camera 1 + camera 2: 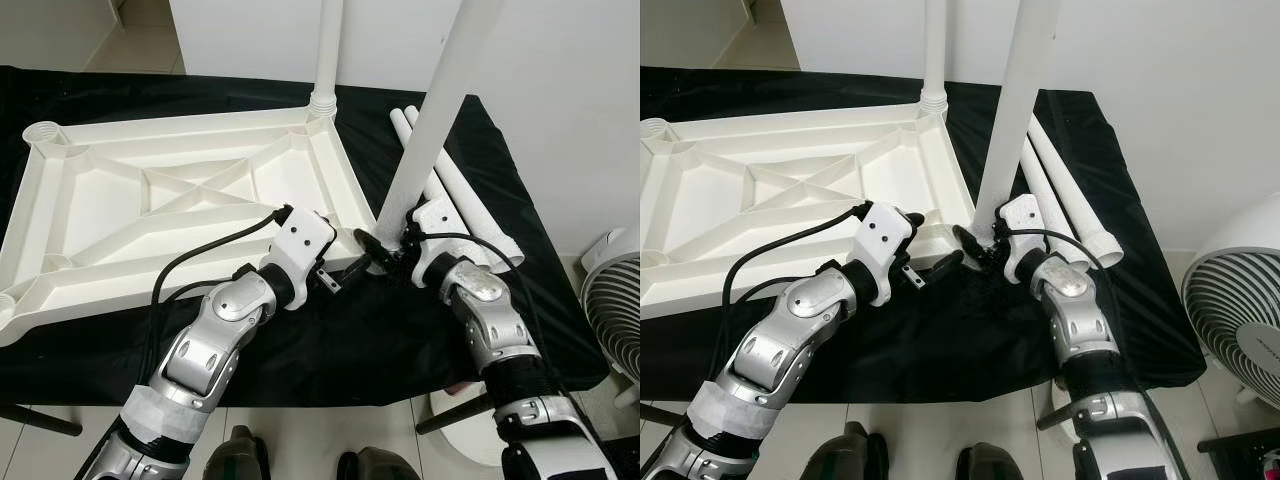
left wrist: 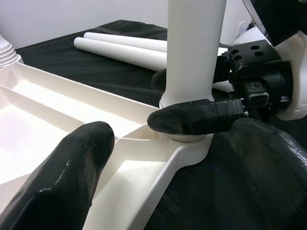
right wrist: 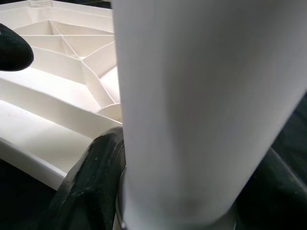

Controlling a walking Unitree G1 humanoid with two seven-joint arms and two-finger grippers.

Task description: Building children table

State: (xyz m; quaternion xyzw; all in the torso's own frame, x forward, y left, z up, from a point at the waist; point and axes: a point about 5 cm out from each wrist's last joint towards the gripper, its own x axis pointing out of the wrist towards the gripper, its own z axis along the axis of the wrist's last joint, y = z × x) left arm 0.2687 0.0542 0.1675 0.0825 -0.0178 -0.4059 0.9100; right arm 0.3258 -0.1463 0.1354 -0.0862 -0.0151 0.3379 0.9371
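I see the white table top (image 1: 150, 200) lying upside down on a black cloth (image 1: 330, 350), with its ribs facing up. One white leg (image 1: 328, 50) already stands up in the far corner. A second leg (image 1: 430, 130) stands in the near corner socket, leaning a little, and my right gripper (image 1: 385, 250) is closed around its bottom end, one black finger on each side of it. My left gripper (image 1: 335, 272) is right beside that same corner, with its fingers (image 2: 67, 177) spread apart over the white rim and nothing held between them. Through the left wrist camera I can see the right gripper's black finger pressed against the leg just above the socket. Two more white legs (image 1: 1070, 190) lie flat on the cloth just behind my right arm, side by side. A white fan (image 1: 1240, 310) stands on the floor to the right of the table. A white wall is behind everything. Down by the bottom edge I see the dark tops of the robot's feet (image 1: 240, 455).
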